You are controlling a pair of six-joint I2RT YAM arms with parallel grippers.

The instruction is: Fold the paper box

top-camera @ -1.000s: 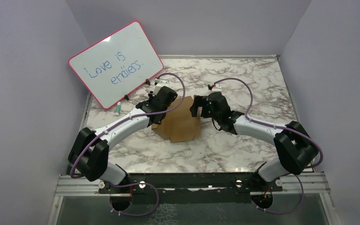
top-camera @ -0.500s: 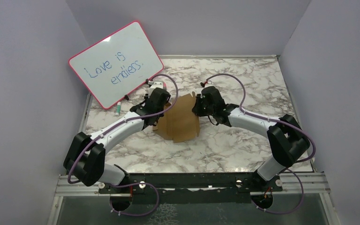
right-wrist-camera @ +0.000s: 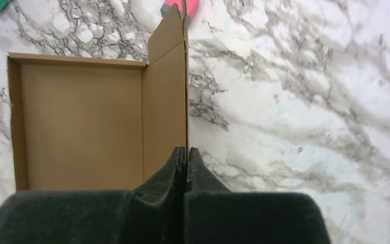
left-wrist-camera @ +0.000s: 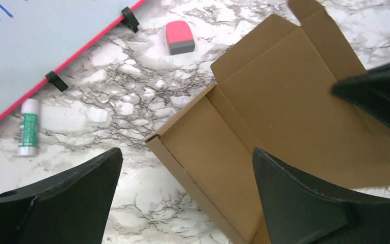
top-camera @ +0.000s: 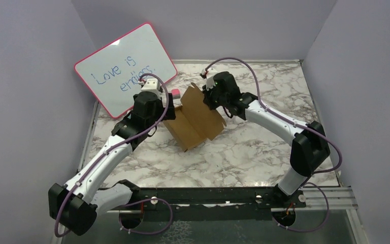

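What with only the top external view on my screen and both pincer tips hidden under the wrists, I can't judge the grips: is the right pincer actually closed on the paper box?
Observer: Yes. The right wrist view shows the right pincer shut on the thin upright side flap of the paper box.
Operator: And the left one?
Observer: The left pincer is wide open over the box's inner panel, holding nothing.
Operator: Anything loose that my view hides?
Observer: A white and green glue stick lies just beside the pink rim of the whiteboard.
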